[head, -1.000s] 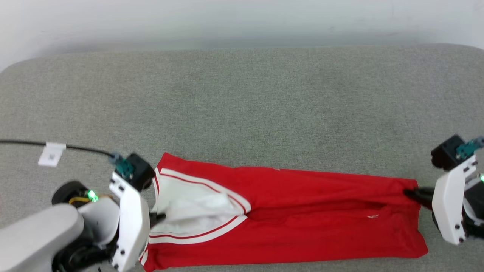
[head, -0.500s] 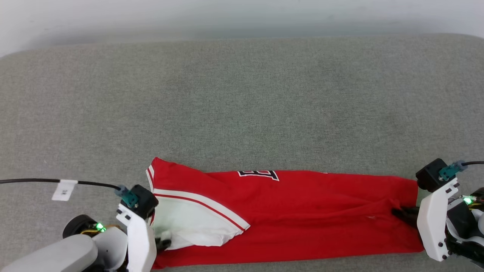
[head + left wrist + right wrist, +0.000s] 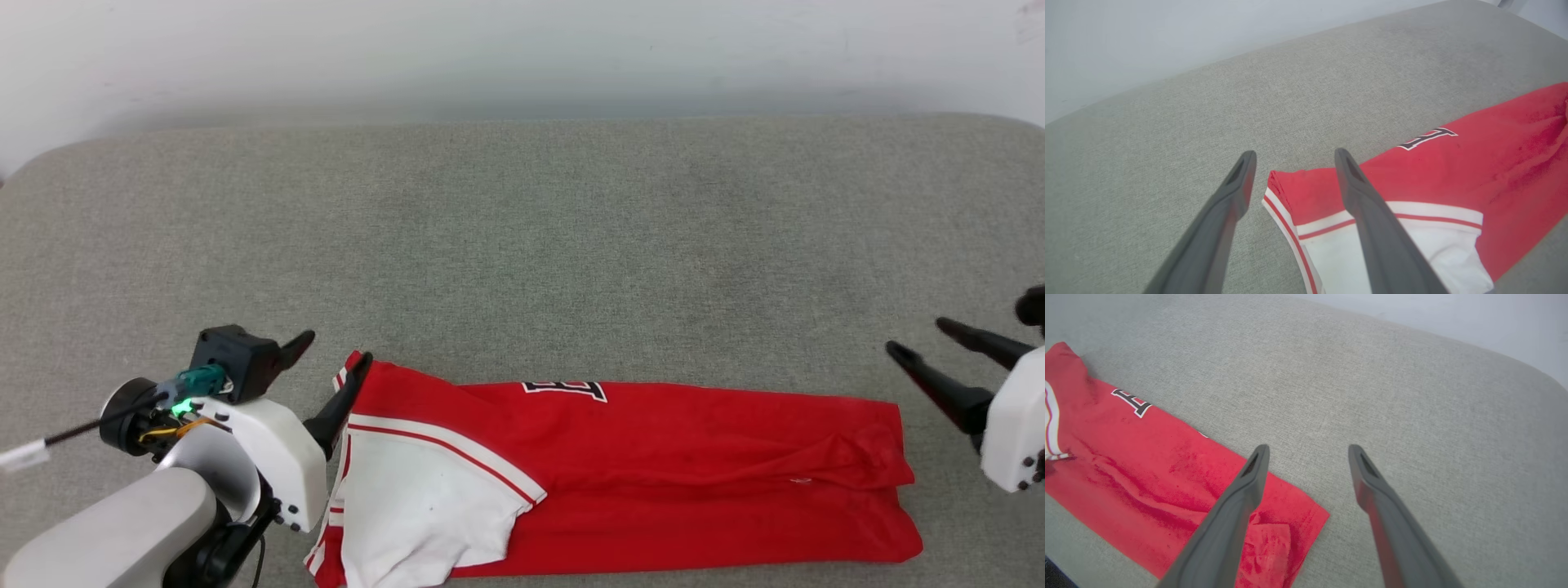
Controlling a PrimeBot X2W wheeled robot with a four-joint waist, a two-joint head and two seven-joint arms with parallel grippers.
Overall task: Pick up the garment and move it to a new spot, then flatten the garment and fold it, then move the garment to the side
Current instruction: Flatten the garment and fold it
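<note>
The garment (image 3: 669, 457) is red and folded into a long strip that lies flat along the near side of the grey cushion. A white sleeve (image 3: 424, 514) with red-striped trim sits at its left end, and part of a black letter (image 3: 565, 390) shows on its far edge. My left gripper (image 3: 329, 355) stands open just over the garment's far left corner (image 3: 1286, 188), holding nothing. My right gripper (image 3: 918, 336) is open too, above and to the right of the garment's right end (image 3: 1274, 535). In the wrist views the left gripper (image 3: 1294, 156) and right gripper (image 3: 1308, 451) both have spread fingers with only cushion or cloth beyond them.
The grey fabric cushion (image 3: 522, 245) stretches wide behind the garment and ends at a white wall (image 3: 522, 49). A black cable with a white tag (image 3: 20, 453) trails off my left wrist at the left edge. The cushion's far corners are rounded.
Both grippers have opened and let go of the garment's ends, then lifted away. The garment now rests loose on the cushion. The head camera has also shifted.
</note>
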